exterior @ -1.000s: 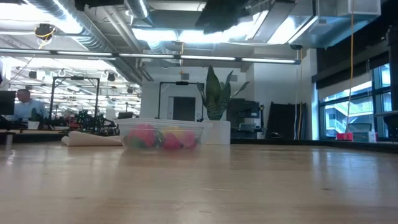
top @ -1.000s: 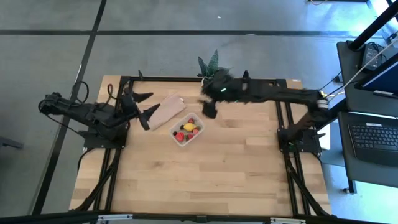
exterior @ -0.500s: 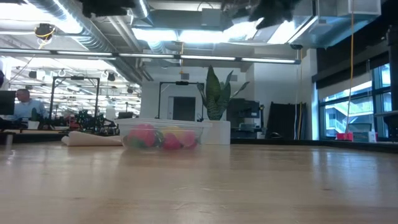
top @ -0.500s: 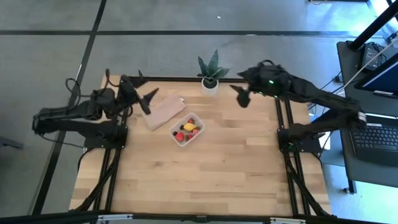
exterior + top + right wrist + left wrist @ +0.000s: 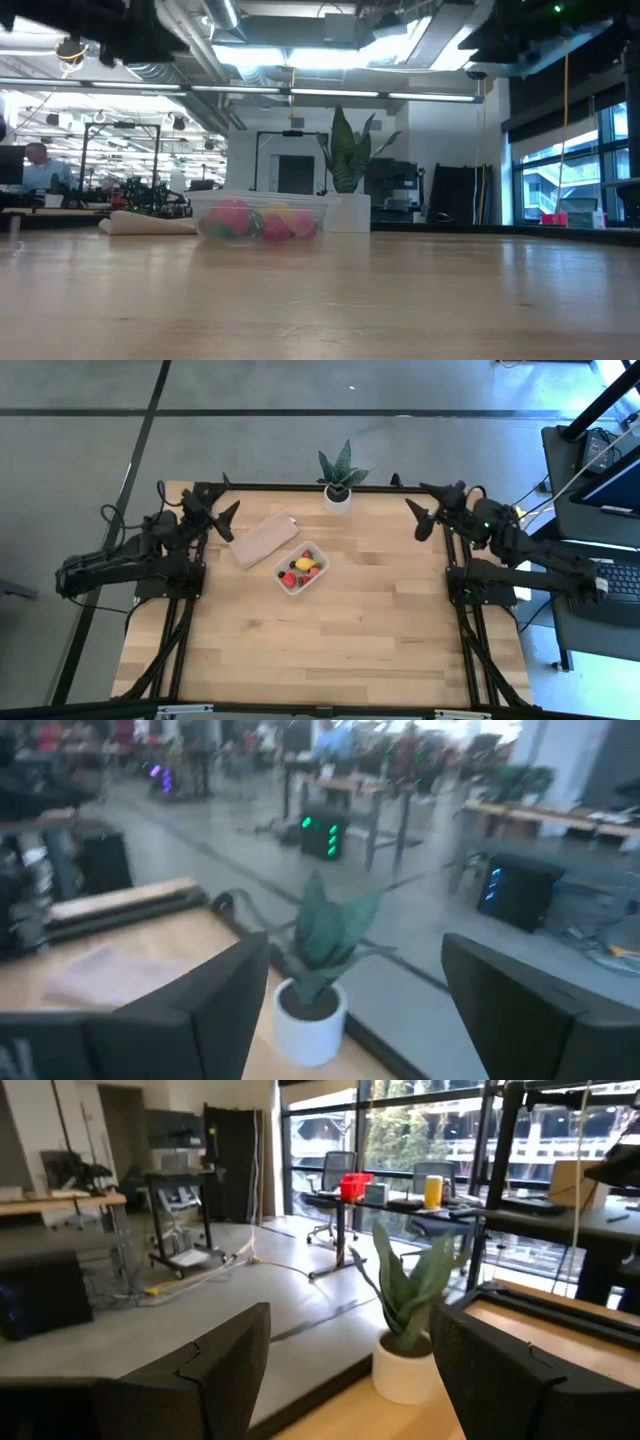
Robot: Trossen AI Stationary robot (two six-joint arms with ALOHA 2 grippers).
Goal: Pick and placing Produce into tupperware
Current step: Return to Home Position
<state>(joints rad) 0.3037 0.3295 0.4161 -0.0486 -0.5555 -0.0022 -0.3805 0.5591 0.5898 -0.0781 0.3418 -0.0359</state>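
Observation:
The clear tupperware (image 5: pixel 301 569) stands on the table left of centre and holds the produce: a yellow lemon (image 5: pixel 304 563), red pieces (image 5: pixel 290 577) and dark berries. The low view shows the tupperware (image 5: pixel 262 219) with pink, red and yellow pieces inside. My left gripper (image 5: pixel 216 515) is open and raised over the table's far left corner. My right gripper (image 5: pixel 433 508) is open and raised near the table's far right corner. Both are empty and well away from the tupperware. The wrist views show each pair of fingers wide apart with only the room and the plant between them.
A flat tan rectangular piece (image 5: pixel 264 539) lies just left of the tupperware, toward the far edge. A potted green plant (image 5: pixel 338 484) stands at the middle of the far edge. The near half of the wooden table (image 5: pixel 330 650) is bare. People sit in the room beyond.
My right arm has drawn back from beside the tupperware toward the table's far right corner and has risen. My left arm has pulled back toward the far left corner and turned its fingers toward the far edge. The tupperware and produce have stayed where they were.

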